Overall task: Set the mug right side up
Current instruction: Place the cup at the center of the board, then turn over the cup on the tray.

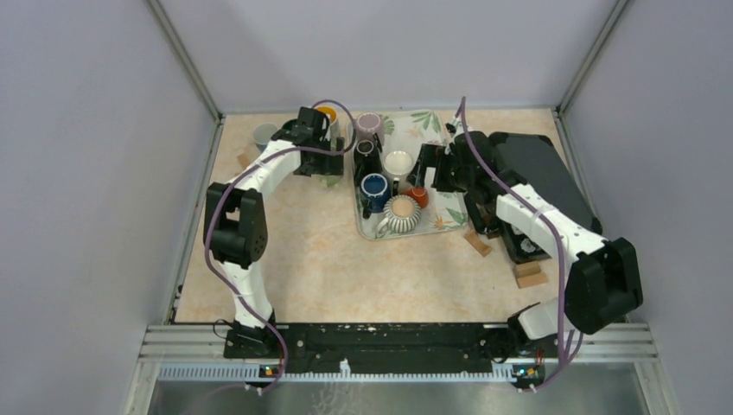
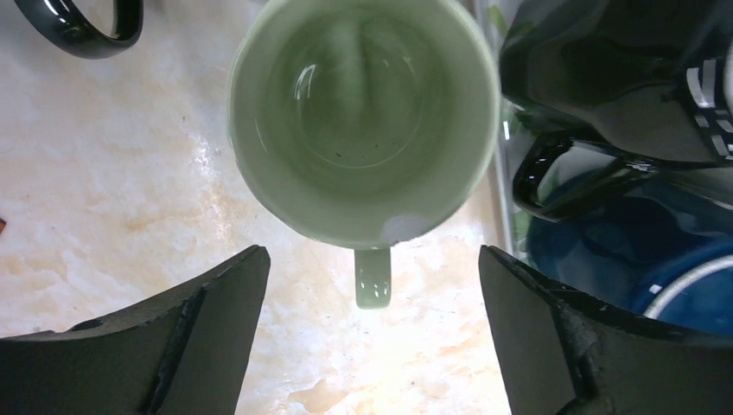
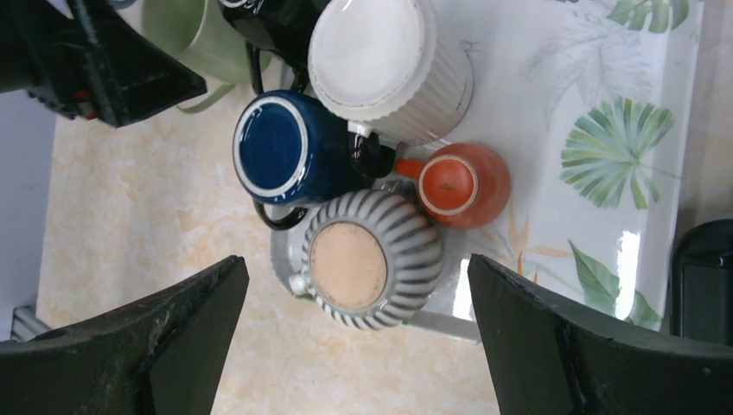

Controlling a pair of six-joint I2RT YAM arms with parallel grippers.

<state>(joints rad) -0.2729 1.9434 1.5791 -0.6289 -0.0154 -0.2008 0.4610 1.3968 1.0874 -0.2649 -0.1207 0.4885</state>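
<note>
Left wrist view: plain green mug (image 2: 363,112) upright beyond spread left pincer (image 2: 372,259).

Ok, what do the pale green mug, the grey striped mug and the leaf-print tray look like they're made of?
Pale green mug: most likely glazed ceramic; it is glossy, with sharp highlights inside the bowl.
Grey striped mug: ribbed ceramic; its upturned base is matte tan and seems unglazed.
Leaf-print tray: smooth and glossy, with a bright glare patch; perhaps plastic or melamine, I can't tell which.
</note>
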